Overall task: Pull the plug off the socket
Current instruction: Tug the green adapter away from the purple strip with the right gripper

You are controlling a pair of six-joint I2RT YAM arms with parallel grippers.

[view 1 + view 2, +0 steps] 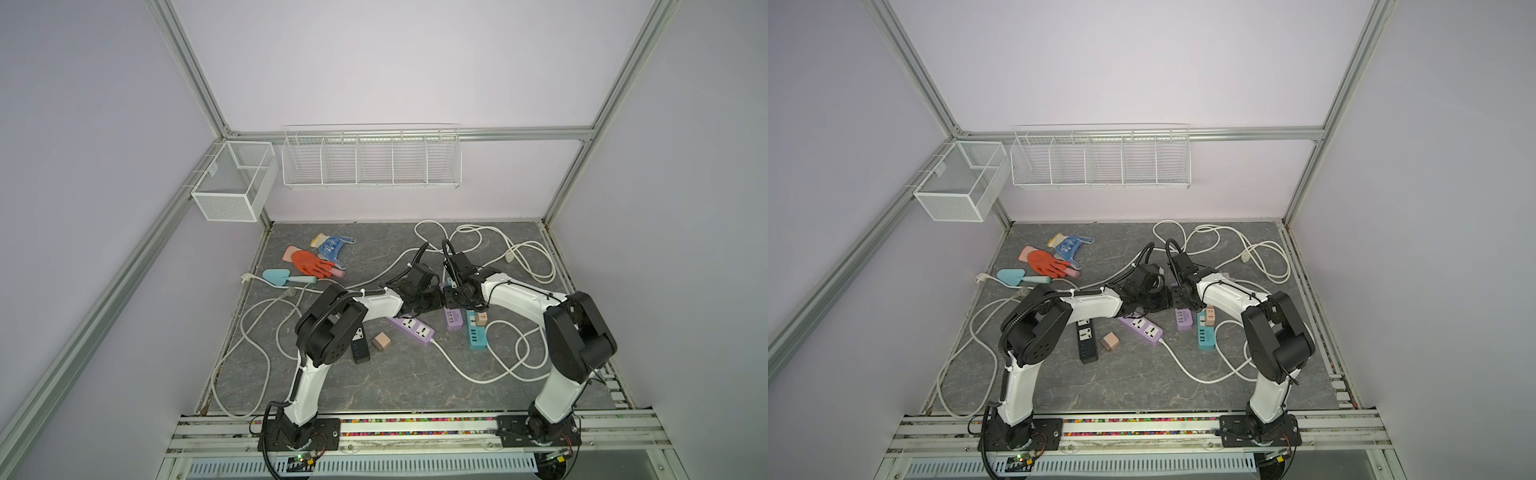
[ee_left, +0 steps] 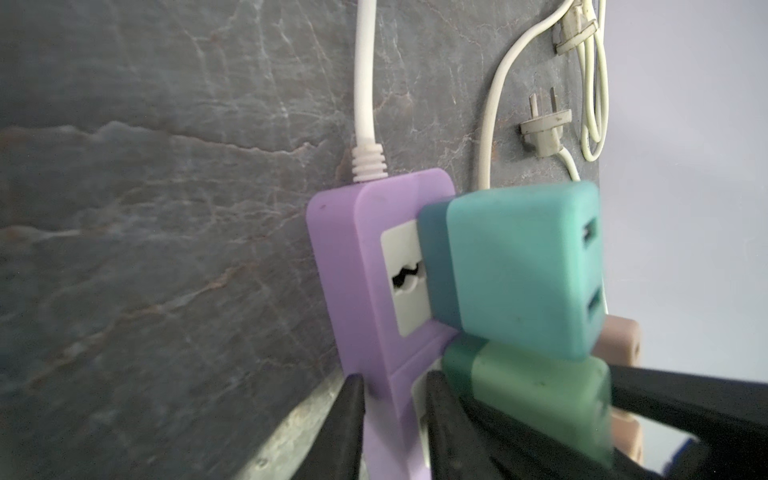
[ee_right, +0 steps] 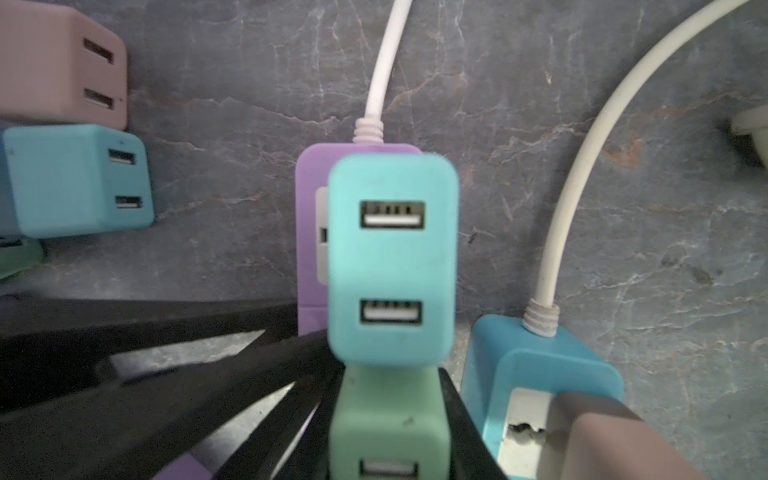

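Closest to the left wrist camera are the two black fingers (image 2: 353, 415) of the left gripper (image 2: 395, 419). It is closed narrow on the body of the purple power strip (image 2: 353, 257), one finger on each side of it, and it touches no plug. This strip lies on the desk (image 1: 374, 386), as far as I can see, where the two arms meet. Its long axis runs away from the robot, and its white cord (image 2: 365, 83) leaves at the far end.

Two USB charger plugs stand side by side on its face. A teal plug (image 2: 519, 270) is next to the cord end, and the green plug (image 2: 532, 399) is in the socket nearer to the robot. The right gripper (image 3: 388, 424) is closed on the green plug, one finger on each side, and the plug seems to sit fully in its socket.

So the plug is already inside the right gripper. I judge that the pull must go straight away from the strip's face, upward from the desk, while the left gripper holds the strip down. The teal plug is just beside the green one, so a tilted pull could catch on it. To the right lies a blue power strip (image 3: 540, 374) with a brownish plug (image 3: 615, 440) in it.

The mesh basket (image 1: 224, 205) on the left wall and the wire rack (image 1: 370, 166) with five compartments beside it both look empty.
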